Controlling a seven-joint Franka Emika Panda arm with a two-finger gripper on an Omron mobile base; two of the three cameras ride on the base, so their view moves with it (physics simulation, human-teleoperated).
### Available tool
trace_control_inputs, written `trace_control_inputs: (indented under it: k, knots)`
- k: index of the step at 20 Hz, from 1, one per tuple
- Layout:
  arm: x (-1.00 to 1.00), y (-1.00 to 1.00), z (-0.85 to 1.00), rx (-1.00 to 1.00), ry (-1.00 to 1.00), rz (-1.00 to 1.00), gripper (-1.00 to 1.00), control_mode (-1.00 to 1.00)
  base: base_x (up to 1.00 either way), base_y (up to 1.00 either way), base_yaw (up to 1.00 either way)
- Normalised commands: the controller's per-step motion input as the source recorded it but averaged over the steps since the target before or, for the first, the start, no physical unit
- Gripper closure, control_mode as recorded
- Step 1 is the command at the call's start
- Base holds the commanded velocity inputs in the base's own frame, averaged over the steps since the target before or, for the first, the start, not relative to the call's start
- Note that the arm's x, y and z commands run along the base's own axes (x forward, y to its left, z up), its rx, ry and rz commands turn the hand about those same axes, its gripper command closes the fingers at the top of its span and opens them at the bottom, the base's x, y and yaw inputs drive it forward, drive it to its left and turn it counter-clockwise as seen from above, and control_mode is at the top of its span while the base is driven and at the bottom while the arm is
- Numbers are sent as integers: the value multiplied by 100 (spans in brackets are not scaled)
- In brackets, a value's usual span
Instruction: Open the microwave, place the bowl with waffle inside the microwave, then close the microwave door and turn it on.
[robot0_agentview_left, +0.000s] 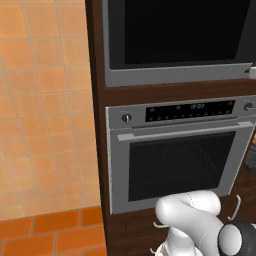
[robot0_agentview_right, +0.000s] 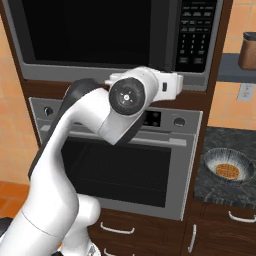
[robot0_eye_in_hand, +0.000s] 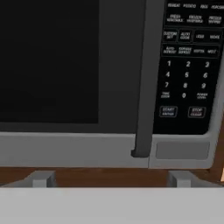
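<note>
**Microwave shut, hand spread in front of its handle**

The microwave (robot0_agentview_right: 115, 42) sits built into dark brown wood above the silver oven (robot0_agentview_right: 120, 160), its door (robot0_eye_in_hand: 52, 61) closed. In the hand view the dark vertical handle (robot0_eye_in_hand: 144, 78) runs down between the black glass and the keypad (robot0_eye_in_hand: 188, 65), and the hand (robot0_eye_in_hand: 111, 179) faces it with its fingers spread wide, holding nothing. The bowl with waffle (robot0_agentview_right: 227, 167) waits on the dark speckled counter (robot0_agentview_right: 215, 192) to the right of the oven, well apart from the arm.

Risks, as I judge them:
- The handle is slim and lies close to the keypad; a reach that drifts toward the keys could press a button instead of catching the handle.
- Fingers closing on the grey frame under the door would grip nothing that swings.
- The wide door, once pulled, sweeps toward the arm's own elbow, which hangs close before the oven; a cramped pull may stall it.
- The bowl is shallow, so tilting it on the lift could slide the waffle out.

Orange tiles cover the wall (robot0_agentview_left: 45, 110) and floor (robot0_agentview_left: 50, 232) to the left. A brown jar (robot0_agentview_right: 248, 50) stands on a shelf above the counter.
</note>
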Motion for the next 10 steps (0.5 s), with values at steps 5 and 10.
trace_control_inputs:
  k: [5,10]
  knots:
    - [0,-10,44,0,-16,-4,-100,-100,0,0,0]
    - [1,-12,26,0,-9,0,-100,-100,0,0,0]
